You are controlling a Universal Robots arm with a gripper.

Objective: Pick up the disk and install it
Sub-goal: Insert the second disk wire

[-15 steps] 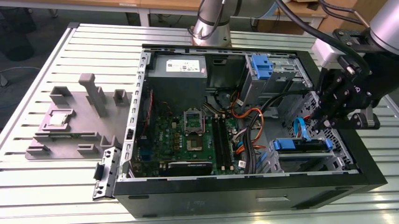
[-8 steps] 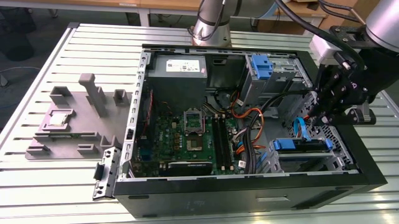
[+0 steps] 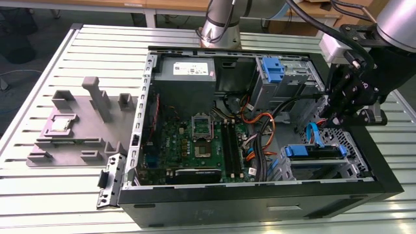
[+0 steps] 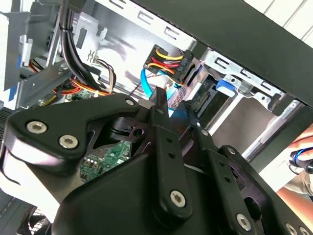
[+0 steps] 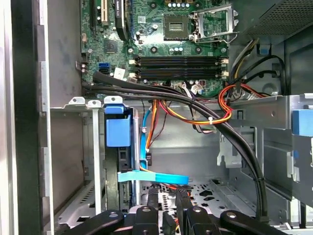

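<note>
A: How much room is there inside the computer case [image 3: 260, 202]?

B: The top is open. Above the motherboard [image 3: 195, 146] the space is clear, but beside it black cable bundles [image 5: 195, 105] and orange and red wires [image 5: 220, 115] run across the gap toward the drive bay.

A: And the drive bay itself?

B: The disk [image 3: 315, 152] sits in its metal cage [image 3: 338, 168] against the case wall. A light blue flat cable [image 5: 154, 177] crosses just in front of it, next to the claw [image 5: 168, 215].

A: Outside the case?

B: On the bench [image 3: 52, 63], a grey fixture tray [image 3: 85, 126] with upright posts stands beside the case; the rest of the slatted top around it lies bare.
</note>
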